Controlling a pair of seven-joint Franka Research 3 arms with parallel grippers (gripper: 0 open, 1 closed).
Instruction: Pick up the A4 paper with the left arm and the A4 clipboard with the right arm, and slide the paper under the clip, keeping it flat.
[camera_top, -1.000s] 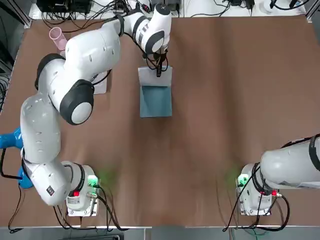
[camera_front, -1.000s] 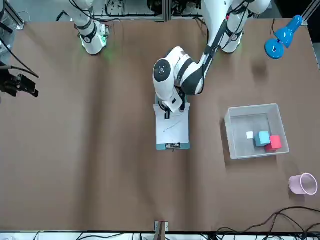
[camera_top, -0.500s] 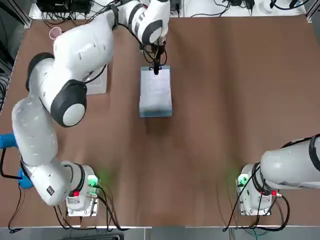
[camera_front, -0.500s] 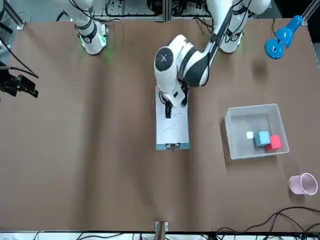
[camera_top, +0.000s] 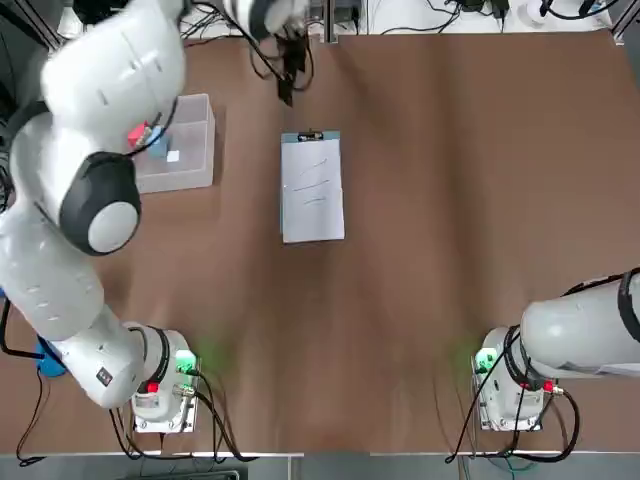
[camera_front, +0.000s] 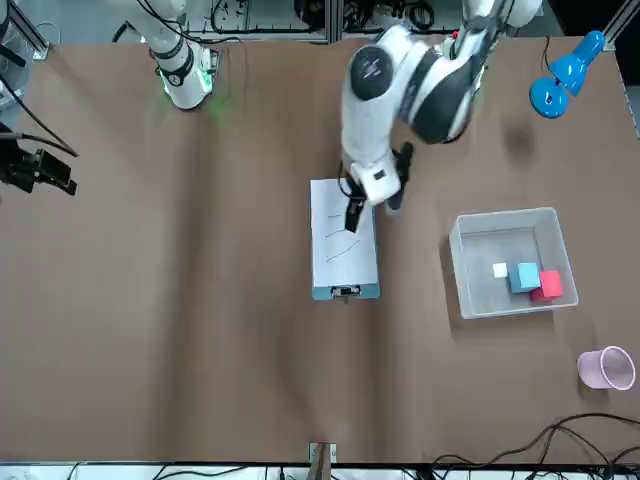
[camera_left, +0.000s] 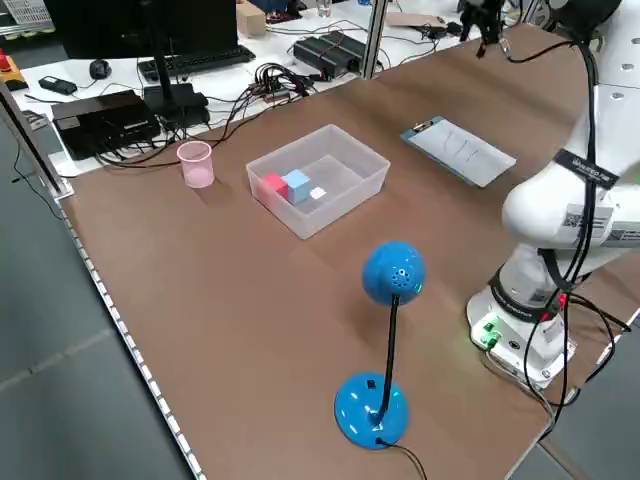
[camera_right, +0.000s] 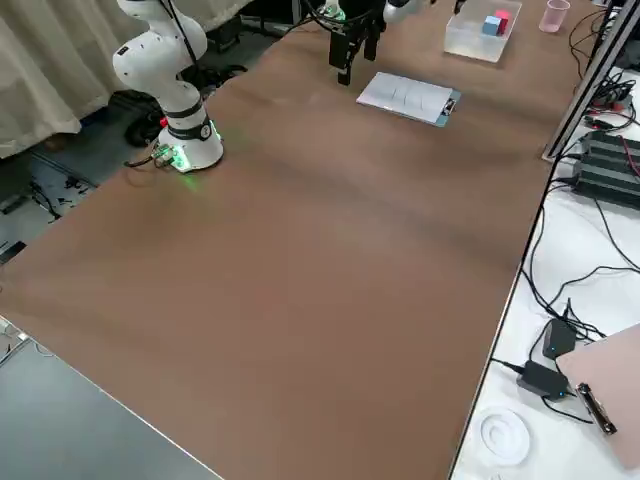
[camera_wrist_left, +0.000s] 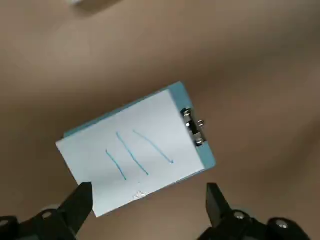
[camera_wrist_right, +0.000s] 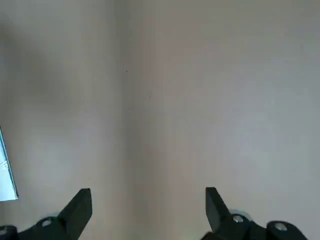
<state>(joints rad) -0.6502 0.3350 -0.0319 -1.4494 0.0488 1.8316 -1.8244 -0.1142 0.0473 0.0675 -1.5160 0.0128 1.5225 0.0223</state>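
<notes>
The A4 clipboard (camera_top: 281, 190) lies flat at mid-table, its silver clip (camera_top: 312, 135) toward the far edge. The A4 paper (camera_top: 313, 190), white with a few blue lines, lies flat on it, and the clip (camera_wrist_left: 192, 127) sits over the paper's (camera_wrist_left: 135, 155) short edge. My left gripper (camera_wrist_left: 148, 189) hangs open and empty, high above the clipboard. In the top view the left gripper (camera_top: 288, 75) is beyond the clip end. My right gripper (camera_wrist_right: 148, 195) is open and empty over bare table, its arm (camera_top: 580, 335) parked at the near right.
A clear bin (camera_top: 200, 150) holding small coloured blocks stands left of the clipboard. A pink cup (camera_front: 605, 368) and a blue desk lamp (camera_left: 385, 340) stand on the robot's left side. Cables run along the table's far edge.
The left gripper has opened, let go of the paper, and risen away toward the far edge. The paper, lifted off the blue board before, now lies flat on it.
</notes>
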